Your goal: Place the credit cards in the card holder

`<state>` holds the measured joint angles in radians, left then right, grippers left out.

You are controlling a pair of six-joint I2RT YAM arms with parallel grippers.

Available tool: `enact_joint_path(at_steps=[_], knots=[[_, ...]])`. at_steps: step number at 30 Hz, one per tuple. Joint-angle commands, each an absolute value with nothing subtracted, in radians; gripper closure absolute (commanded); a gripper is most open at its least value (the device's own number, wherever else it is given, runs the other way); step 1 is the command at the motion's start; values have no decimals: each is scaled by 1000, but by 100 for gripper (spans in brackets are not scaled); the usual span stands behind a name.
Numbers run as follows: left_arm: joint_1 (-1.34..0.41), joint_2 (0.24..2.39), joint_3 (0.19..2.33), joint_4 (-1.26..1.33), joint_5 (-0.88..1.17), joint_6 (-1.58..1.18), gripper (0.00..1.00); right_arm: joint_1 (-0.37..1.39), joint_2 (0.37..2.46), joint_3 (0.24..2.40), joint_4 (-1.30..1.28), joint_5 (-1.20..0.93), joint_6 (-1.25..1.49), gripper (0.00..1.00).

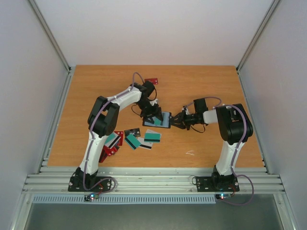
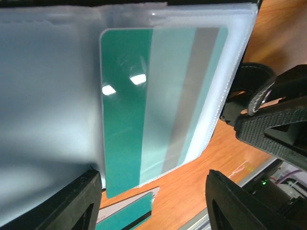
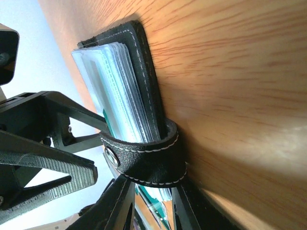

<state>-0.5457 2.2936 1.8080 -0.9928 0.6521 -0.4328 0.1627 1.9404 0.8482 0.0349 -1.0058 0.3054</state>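
Teal credit card (image 2: 124, 120) in card holder (image 3: 141, 62) sleeve, bottom edge protruding; left end effector (image 2: 153, 191) apart just below it; right end effector (image 3: 151, 206) clamped on card holder strap.

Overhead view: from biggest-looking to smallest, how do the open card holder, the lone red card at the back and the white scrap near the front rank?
1. card holder, though grippers partly cover it
2. red card
3. white scrap, a thin sliver
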Motion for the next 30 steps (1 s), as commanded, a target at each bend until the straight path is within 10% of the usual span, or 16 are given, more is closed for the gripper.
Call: enact_joint_path(at_steps=[1,30], knots=[[-555,2322,1849,-1075,576,-438,37,188,1973,808,96,-977,374,76],[-664,2318,2124,-1310,266,-168,27,201,1950,863,-49,-993,311,77]])
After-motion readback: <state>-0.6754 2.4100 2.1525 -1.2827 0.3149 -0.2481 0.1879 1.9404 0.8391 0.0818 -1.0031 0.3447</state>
